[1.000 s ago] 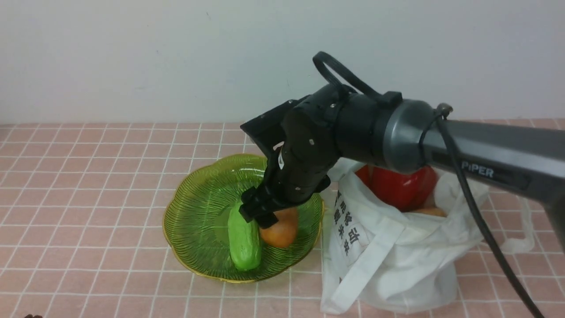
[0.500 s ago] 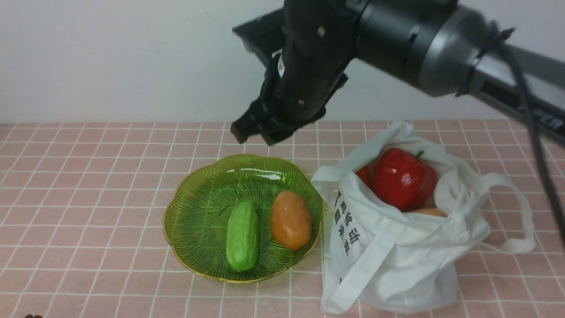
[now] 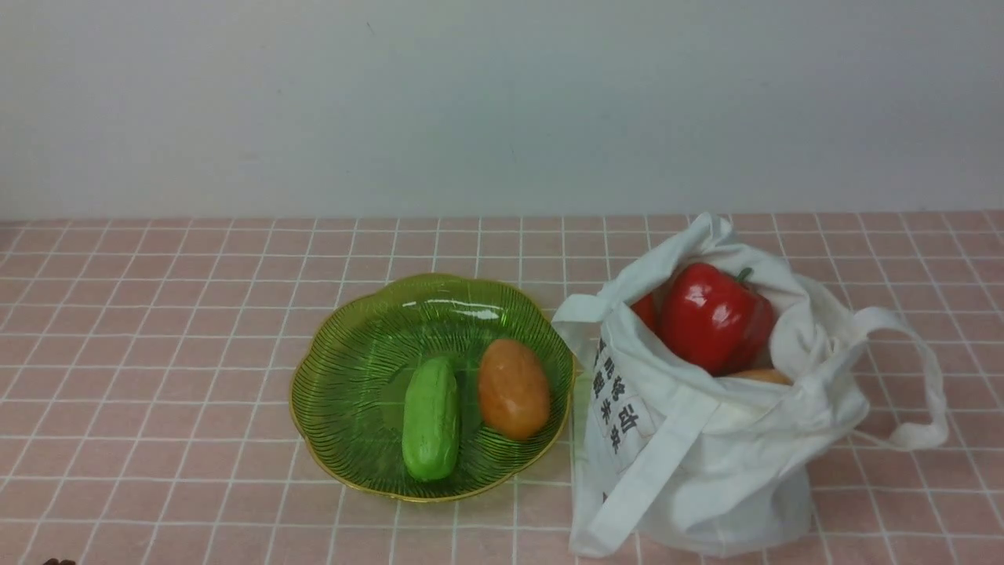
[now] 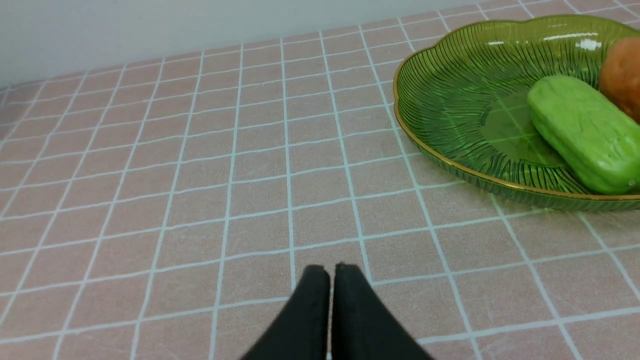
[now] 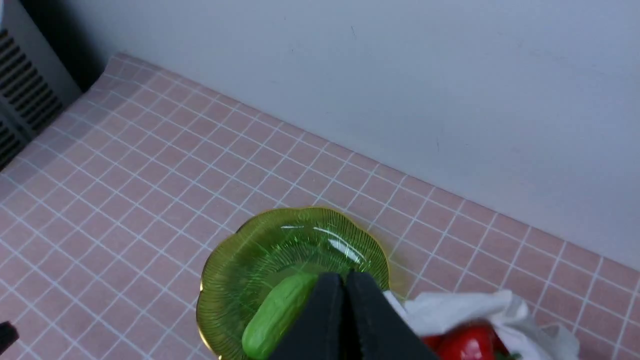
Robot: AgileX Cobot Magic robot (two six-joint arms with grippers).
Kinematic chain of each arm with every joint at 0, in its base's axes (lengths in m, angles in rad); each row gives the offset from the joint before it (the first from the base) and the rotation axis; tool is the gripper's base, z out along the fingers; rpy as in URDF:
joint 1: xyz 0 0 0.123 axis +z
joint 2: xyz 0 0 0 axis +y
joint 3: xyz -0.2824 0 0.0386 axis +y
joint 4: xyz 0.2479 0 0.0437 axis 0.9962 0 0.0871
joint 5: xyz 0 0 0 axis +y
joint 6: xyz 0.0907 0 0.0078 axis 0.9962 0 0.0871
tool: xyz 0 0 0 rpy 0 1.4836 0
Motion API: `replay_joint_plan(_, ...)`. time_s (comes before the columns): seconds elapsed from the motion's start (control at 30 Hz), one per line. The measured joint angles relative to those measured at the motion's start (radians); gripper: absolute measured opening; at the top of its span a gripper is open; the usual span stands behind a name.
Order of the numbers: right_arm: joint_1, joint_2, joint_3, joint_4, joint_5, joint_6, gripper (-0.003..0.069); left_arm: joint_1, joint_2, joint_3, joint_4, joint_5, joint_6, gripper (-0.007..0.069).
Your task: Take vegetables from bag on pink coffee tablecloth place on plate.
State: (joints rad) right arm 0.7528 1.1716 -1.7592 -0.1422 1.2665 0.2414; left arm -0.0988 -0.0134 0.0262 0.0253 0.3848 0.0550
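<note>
The green ribbed plate point(image 3: 353, 377) sits on the pink grid tablecloth point(image 3: 157, 329) and holds an orange-tan potato point(image 3: 514, 388) and a green cucumber-like piece point(image 3: 431, 419). The white bag point(image 3: 706, 455) stands right of it with a red bell pepper point(image 3: 714, 315) and another orange piece point(image 3: 757, 377) inside. No arm shows in the front view. My left gripper point(image 4: 331, 270) is shut and empty, low over the cloth beside the plate point(image 4: 450, 100). My right gripper point(image 5: 345, 277) is shut and empty, high above the plate point(image 5: 235, 270) and bag point(image 5: 450, 305).
A pale wall point(image 3: 502, 102) runs along the back of the table. A dark vented unit point(image 5: 25, 80) stands at the far end of the cloth in the right wrist view. The bag's strap handle point(image 3: 918, 377) loops out to the right.
My right arm let go of the potato on the plate, rose and left the front view. The potato now lies next to the green piece.
</note>
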Motion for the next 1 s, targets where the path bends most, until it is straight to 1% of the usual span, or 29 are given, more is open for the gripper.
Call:
replay_joint_plan(0.1,0.000,-0.177,0.189,-0.021,-0.032,0.034,-0.0015,0.000,0.000,0.000,0.000,0.000,0.000,-0.0005)
replay_joint_plan(0.13,0.000,-0.293,0.301,-0.034,-0.087,0.045,-0.0015,0.000,0.000,0.000,0.000,0.000,0.000,-0.0005)
replay_joint_plan(0.17,0.000,-0.293,0.317,-0.036,-0.110,0.046,-0.0015,0.000,0.000,0.000,0.000,0.000,0.000,-0.0005)
replay_joint_plan(0.2,0.000,-0.368,0.386,-0.043,-0.165,0.050,-0.0015,0.000,0.000,0.000,0.000,0.000,0.000,-0.0005)
replay_joint_plan(0.23,0.000,-0.489,0.526,-0.051,-0.290,0.052,-0.0015,0.000,0.000,0.000,0.000,0.000,0.000,-0.0005)
replay_joint_plan(0.27,0.000,-0.565,0.632,-0.060,-0.376,0.052,-0.0015,0.000,0.000,0.000,0.000,0.000,0.000,-0.0005)
replay_joint_plan(0.37,0.000,-0.781,0.880,-0.089,-0.639,0.052,-0.0015,0.000,0.000,0.000,0.000,0.000,0.000,-0.0005)
replay_joint_plan(0.4,0.000,-0.835,0.947,-0.096,-0.704,0.052,-0.0015,0.000,0.000,0.000,0.000,0.000,0.000,-0.0005)
replay_joint_plan(0.43,0.000,-0.849,0.980,-0.099,-0.719,0.052,-0.0015,0.000,0.000,0.000,0.000,0.000,0.000,-0.0005)
replay_joint_plan(0.47,0.000,-0.914,1.042,-0.103,-0.791,0.052,-0.0015,0.000,0.000,0.000,0.000,0.000,0.000,-0.0005)
replay_joint_plan(0.5,0.000,-1.009,1.167,-0.108,-0.889,0.052,-0.0015,0.000,0.000,0.000,0.000,0.000,0.000,-0.0005)
replay_joint_plan(0.53,0.000,-1.052,1.214,-0.110,-0.937,0.052,-0.0015,0.000,0.000,0.000,0.000,0.000,0.000,-0.0005)
replay_joint_plan(0.63,0.000,-1.168,1.342,-0.111,-1.022,0.057,-0.0015,0.000,0.000,0.000,0.000,0.000,0.000,-0.0005)
replay_joint_plan(0.73,0.000,-1.185,1.399,-0.111,-1.043,0.068,-0.0015,0.001,0.000,0.000,0.000,0.000,0.000,-0.0005)
replay_joint_plan(1.0,0.000,-1.185,1.437,-0.111,-1.073,0.082,-0.0015,0.001,0.000,0.000,0.000,0.000,0.000,-0.0005)
